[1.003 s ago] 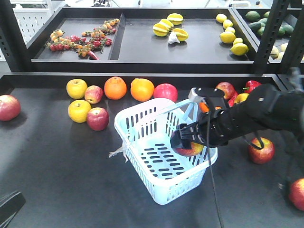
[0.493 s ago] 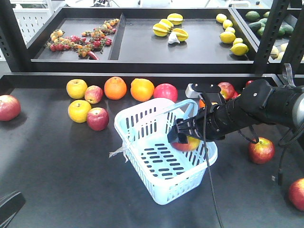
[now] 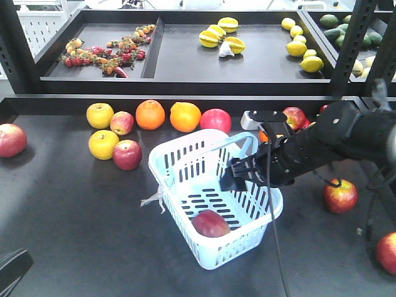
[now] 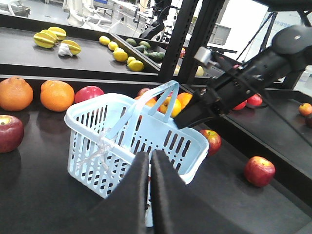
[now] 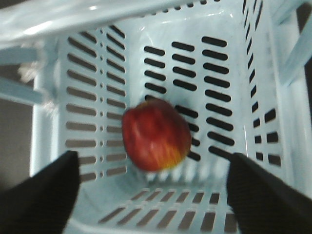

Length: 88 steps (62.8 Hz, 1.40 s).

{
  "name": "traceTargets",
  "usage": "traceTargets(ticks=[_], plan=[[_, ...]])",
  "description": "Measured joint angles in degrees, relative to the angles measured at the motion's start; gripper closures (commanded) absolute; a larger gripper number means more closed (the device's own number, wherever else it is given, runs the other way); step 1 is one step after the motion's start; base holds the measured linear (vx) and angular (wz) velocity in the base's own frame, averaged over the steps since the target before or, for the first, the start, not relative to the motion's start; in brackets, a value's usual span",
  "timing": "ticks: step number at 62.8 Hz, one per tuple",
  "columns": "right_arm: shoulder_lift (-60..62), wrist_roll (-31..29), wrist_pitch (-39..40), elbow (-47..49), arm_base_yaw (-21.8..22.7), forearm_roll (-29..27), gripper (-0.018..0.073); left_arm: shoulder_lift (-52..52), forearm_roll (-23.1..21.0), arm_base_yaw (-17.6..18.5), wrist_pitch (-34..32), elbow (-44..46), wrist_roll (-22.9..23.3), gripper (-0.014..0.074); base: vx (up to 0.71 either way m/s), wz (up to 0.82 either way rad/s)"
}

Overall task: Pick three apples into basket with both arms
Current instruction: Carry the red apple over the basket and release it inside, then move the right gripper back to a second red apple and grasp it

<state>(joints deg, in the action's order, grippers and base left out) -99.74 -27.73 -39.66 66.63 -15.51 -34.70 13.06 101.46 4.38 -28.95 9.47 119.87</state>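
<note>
Nearest, the left end effector [image 4: 150, 181] is clenched on nothing short of the basket [image 3: 241, 238], on whose floor an apple [image 3: 211, 223] now lies, let go since half a second ago by the right end effector [image 3: 232, 176], which hangs open above it.

we record a mock produce shop set up indoors: black tiered shelving [image 3: 13, 49] whose upper tray [image 3: 185, 62] holds star fruit [image 3: 221, 37] and lemons [image 3: 300, 43] together, green produce [image 3: 331, 21] and small red vegetables [image 3: 105, 52] in separate bays. on the lower shelf [image 3: 74, 210] we list loose oranges [image 3: 150, 114], apples [image 3: 127, 154] and a pale blue basket [image 3: 179, 154] of the shopping kind. behind the racks, the left wrist view gives a bright room with pale equipment [image 4: 85, 12], too blurred to name.
</note>
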Motion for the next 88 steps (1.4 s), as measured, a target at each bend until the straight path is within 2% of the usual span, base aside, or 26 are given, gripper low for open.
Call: traceTargets(ticks=[10, 15, 23, 30, 43, 49, 60, 74, 81, 88], plan=[[5.00, 6.34, -5.09, 0.00, 0.00, 9.45, 0.0573, 0.00, 0.00, 0.00, 0.00, 0.00, 0.00, 0.0604, 0.00, 0.00], [7.10, 10.55, -6.59, 0.00, 0.00, 15.30, 0.0571, 0.00, 0.00, 0.00, 0.00, 0.00, 0.00, 0.0604, 0.00, 0.00], [9.79, 16.68, -7.67, 0.00, 1.81, 21.30, 0.0568, 0.00, 0.00, 0.00, 0.00, 0.00, 0.00, 0.0604, 0.00, 0.00], [10.63, 18.30, -7.67, 0.00, 6.59, 23.36, 0.0568, 0.00, 0.00, 0.00, 0.00, 0.00, 0.00, 0.0604, 0.00, 0.00], [10.69, 18.66, -4.08, 0.00, 18.87, 23.72, 0.0554, 0.00, 0.00, 0.00, 0.00, 0.00, 0.00, 0.0604, 0.00, 0.00], [9.76, 17.88, -2.35, 1.81, 22.01, 24.04, 0.0514, 0.00, 0.00, 0.00, 0.00, 0.00, 0.00, 0.0604, 0.00, 0.00], [2.48, 16.24, -5.67, 12.49, 22.61, 24.70, 0.0365, 0.00, 0.00, 0.00, 0.00, 0.00, 0.00, 0.0604, 0.00, 0.00], [-12.12, 17.85, -16.10, 25.84, 22.61, 29.87, -0.0038, 0.00, 0.00, 0.00, 0.02, 0.00, 0.00, 0.0604, 0.00, 0.00], [-18.12, 21.57, -20.17, 30.17, 22.61, 33.70, -0.0168, 0.00, 0.00, 0.00, 0.02, 0.00, 0.00, 0.0604, 0.00, 0.00], [-22.99, 23.80, -22.72, 34.13, 22.61, 36.20, -0.0167, 0.00, 0.00, 0.00, 0.02, 0.00, 0.00, 0.0604, 0.00, 0.00]])
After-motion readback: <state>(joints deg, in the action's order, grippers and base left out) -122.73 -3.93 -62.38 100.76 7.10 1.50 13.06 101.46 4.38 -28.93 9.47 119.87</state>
